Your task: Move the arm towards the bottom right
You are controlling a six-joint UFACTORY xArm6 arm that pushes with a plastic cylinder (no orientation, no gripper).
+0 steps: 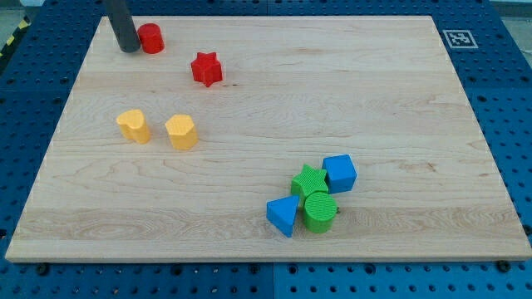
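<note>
My tip (129, 50) (no gripper to judge) touches the red cylinder (151, 38); the move is barely started, next sliding toward the blue cube (339, 173).

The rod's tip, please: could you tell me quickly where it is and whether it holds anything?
My tip: holds nothing; at the view's top left, beside the red cylinder.

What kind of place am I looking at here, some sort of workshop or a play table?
Probably a robotics lab bench. A wooden board lies on a blue perforated table, a printed tracking marker sits at the board's corner, and my tip stands beside a red cylinder.
</note>
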